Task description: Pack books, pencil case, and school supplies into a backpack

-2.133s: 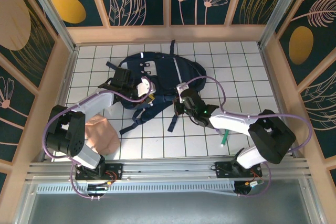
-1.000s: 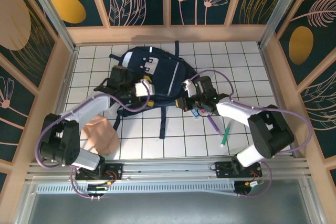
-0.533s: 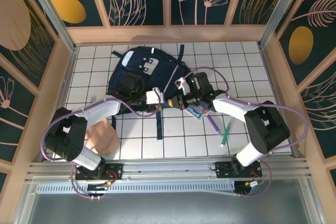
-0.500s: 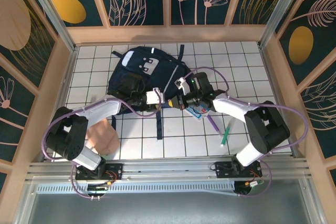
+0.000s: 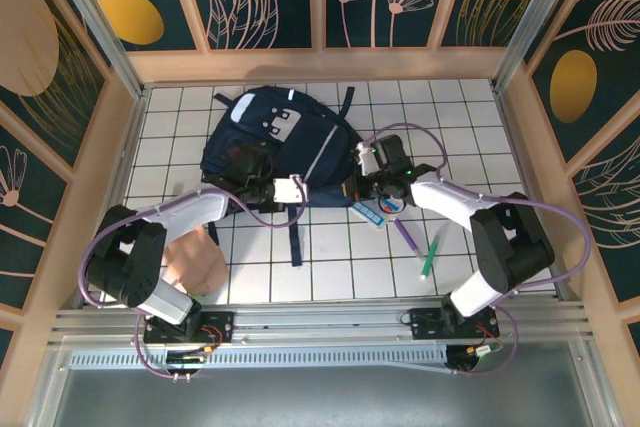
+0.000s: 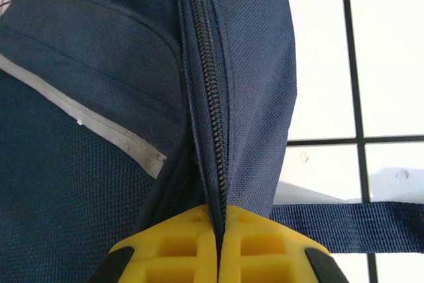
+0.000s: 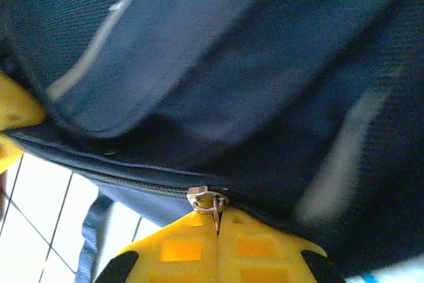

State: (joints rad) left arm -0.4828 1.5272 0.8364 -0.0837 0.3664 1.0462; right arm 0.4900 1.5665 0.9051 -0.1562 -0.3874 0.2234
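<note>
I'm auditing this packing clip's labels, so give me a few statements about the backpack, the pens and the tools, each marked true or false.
1. The left tool is shut on the large dark navy fabric backpack at its zipper seam. True.
2. The right tool hangs open in the air. False: the right tool is shut on the small metal zipper pull.
3. The slim green pen lies inside the backpack. False: the green pen lies on the white tiled table, beside the slim purple pen.
4. The black zipper ahead of the left tool is zipped. True.
</note>
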